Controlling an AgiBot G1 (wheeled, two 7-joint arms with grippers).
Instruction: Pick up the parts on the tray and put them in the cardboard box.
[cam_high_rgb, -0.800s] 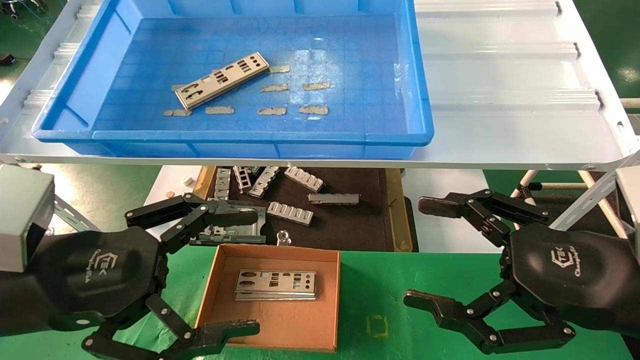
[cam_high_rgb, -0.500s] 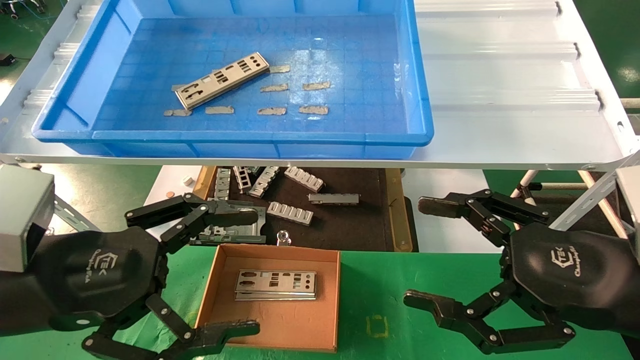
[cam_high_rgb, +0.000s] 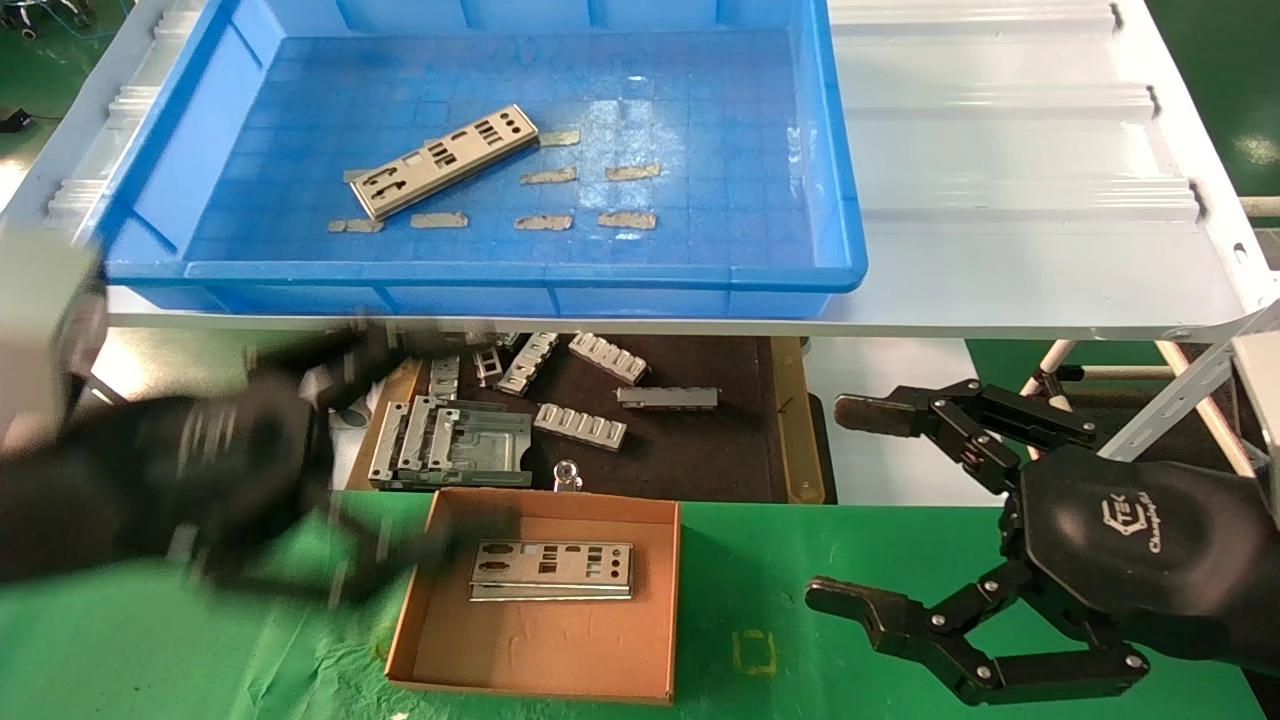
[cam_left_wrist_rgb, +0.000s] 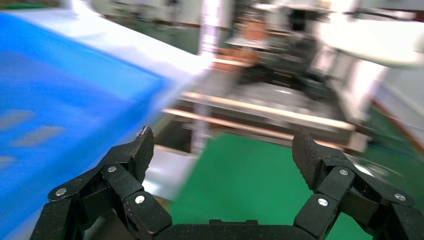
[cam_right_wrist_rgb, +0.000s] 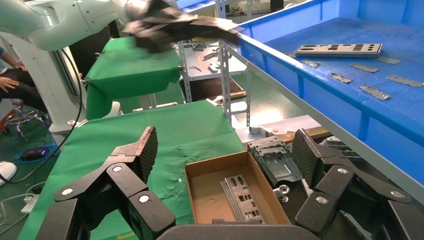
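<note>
Green cloth covers the bench in front, wrinkled at its near edge, and a pale ribbed metal shelf (cam_high_rgb: 1010, 150) runs above and behind it. On the shelf sits the tray (cam_high_rgb: 846, 180), bright blue plastic with a grid-patterned floor and a rolled rim. One part (cam_high_rgb: 445, 160), a thin flat silver-grey plate punched with round and rectangular cutouts, lies at an angle on the tray floor toward its left side, among small tan tape strips (cam_high_rgb: 630, 219). The box (cam_high_rgb: 540, 650), shallow brown cardboard with low walls, rests on the green cloth below the tray; inside it a second plate (cam_high_rgb: 552, 567) lies flat. Behind the box a dark mat (cam_high_rgb: 700, 440) with wooden edges carries ribbed grey blocks (cam_high_rgb: 580, 426).

The left gripper (cam_left_wrist_rgb: 220, 150) is smeared by motion in the head view, between the shelf edge and the box's left side; its wrist view shows black linked fingers (cam_left_wrist_rgb: 132, 150) with textured pads spread wide, empty. The right gripper (cam_high_rgb: 860, 505) hovers over the cloth to the right of the box, its jaws also wide apart and holding nothing
</note>
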